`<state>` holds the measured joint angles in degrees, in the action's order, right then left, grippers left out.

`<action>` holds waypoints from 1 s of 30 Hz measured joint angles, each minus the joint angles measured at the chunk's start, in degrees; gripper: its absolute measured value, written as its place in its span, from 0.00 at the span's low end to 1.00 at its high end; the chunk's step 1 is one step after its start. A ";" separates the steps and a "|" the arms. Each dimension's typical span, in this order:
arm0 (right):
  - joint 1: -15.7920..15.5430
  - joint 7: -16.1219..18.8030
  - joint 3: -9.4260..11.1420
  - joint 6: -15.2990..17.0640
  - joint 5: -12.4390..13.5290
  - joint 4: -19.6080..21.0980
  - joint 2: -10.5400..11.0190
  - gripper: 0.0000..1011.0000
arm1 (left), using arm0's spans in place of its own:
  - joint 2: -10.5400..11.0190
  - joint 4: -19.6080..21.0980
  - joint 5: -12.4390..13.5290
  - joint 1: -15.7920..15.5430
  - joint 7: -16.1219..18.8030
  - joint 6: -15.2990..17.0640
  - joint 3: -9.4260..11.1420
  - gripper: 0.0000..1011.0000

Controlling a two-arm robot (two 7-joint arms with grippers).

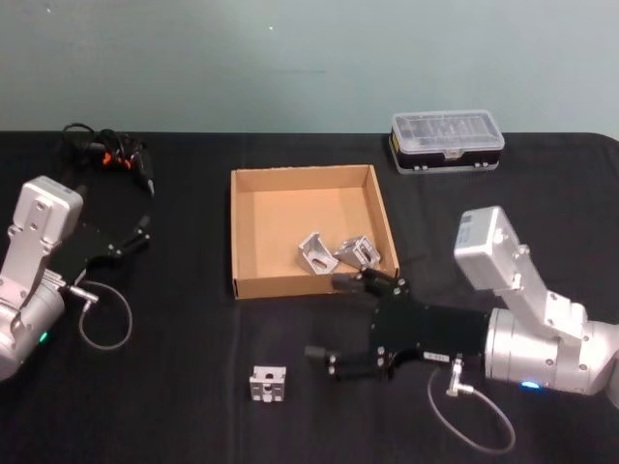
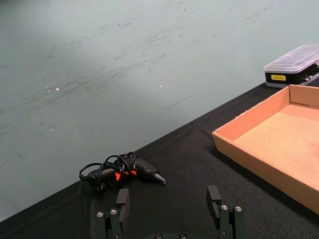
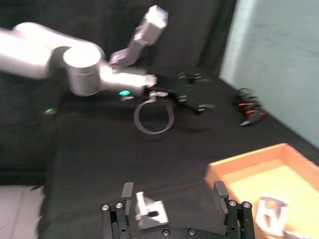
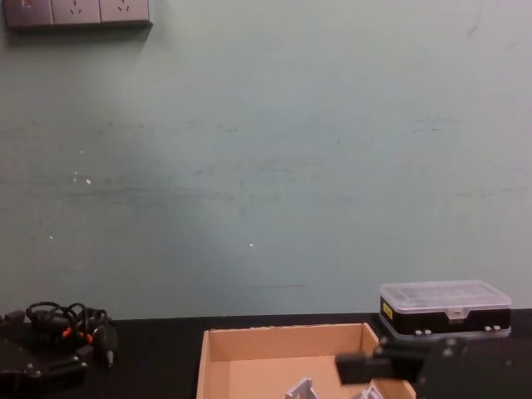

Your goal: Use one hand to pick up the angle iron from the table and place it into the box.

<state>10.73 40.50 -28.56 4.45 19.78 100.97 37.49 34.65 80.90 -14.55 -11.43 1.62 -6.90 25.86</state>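
Note:
One silver angle iron [image 1: 268, 385] lies on the black table [image 1: 174, 406], in front of the brown cardboard box [image 1: 248, 232]. Two more angle irons [image 1: 315, 253] [image 1: 356, 251] rest inside the box near its front wall. My right gripper [image 1: 338, 319] is open, just right of the loose angle iron and apart from it, in front of the box's front wall. In the right wrist view the angle iron [image 3: 149, 211] sits ahead of the open gripper [image 3: 173, 194], nearer one finger. My left gripper [image 1: 133, 235] is open and parked at the far left.
A black plastic case [image 1: 447, 141] with a clear lid stands behind the box at the right. A black corded tool with orange marks lies at the back left. Loose cable loops hang by each wrist [image 1: 104, 319].

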 joint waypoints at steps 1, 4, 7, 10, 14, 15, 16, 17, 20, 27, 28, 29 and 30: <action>0.00 0.00 0.00 0.00 0.00 0.00 0.00 0.99 | 0.00 0.00 0.00 0.00 0.00 0.00 0.00 1.00; 2.04 2.44 -2.84 1.02 -1.06 -0.62 0.61 0.99 | 0.00 0.00 0.00 0.00 0.00 0.00 0.00 1.00; 3.83 4.15 -5.01 1.93 -2.08 -1.66 0.65 0.99 | 0.00 0.00 0.00 0.00 0.00 0.00 0.00 1.00; 5.81 5.72 -7.28 2.85 -3.18 -2.95 0.41 0.99 | 0.00 0.00 0.00 0.00 0.00 0.00 0.00 1.00; 7.74 6.79 -9.44 3.74 -4.34 -4.43 -0.08 0.99 | 0.00 0.00 0.00 0.00 0.00 0.00 0.00 1.00; 8.45 6.94 -10.18 4.05 -4.76 -4.96 -0.32 0.99 | 0.00 0.00 0.00 0.00 0.00 0.00 0.00 1.00; 8.79 7.01 -10.54 4.21 -4.96 -5.25 -0.45 0.99 | 0.00 0.00 0.00 0.00 0.00 0.00 0.00 1.00; 9.08 7.08 -10.92 4.34 -5.15 -5.53 -0.59 0.99 | 0.00 0.00 0.00 0.00 0.00 0.00 0.00 1.00; 10.36 7.16 -12.28 4.88 -5.93 -6.94 -1.31 0.99 | 0.00 0.00 0.00 0.00 0.00 0.00 0.00 1.00; 12.45 6.78 -14.49 5.61 -6.49 -9.97 -3.24 0.99 | 0.00 0.00 0.00 0.00 0.00 0.00 0.00 1.00; 12.45 6.78 -14.49 5.61 -6.49 -9.97 -3.24 0.99 | 0.00 0.00 0.00 0.00 0.00 0.00 0.00 1.00; 12.83 6.57 -14.89 5.71 -6.50 -10.58 -3.68 0.99 | 0.00 0.00 0.00 0.00 0.00 0.00 0.00 1.00; 13.01 6.50 -15.13 5.74 -6.50 -10.88 -3.92 0.99 | 0.00 0.00 0.00 0.00 0.00 0.00 0.00 1.00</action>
<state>23.74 47.00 -43.69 10.19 13.27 90.09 33.56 34.64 80.90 -14.55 -11.43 1.62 -6.91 25.86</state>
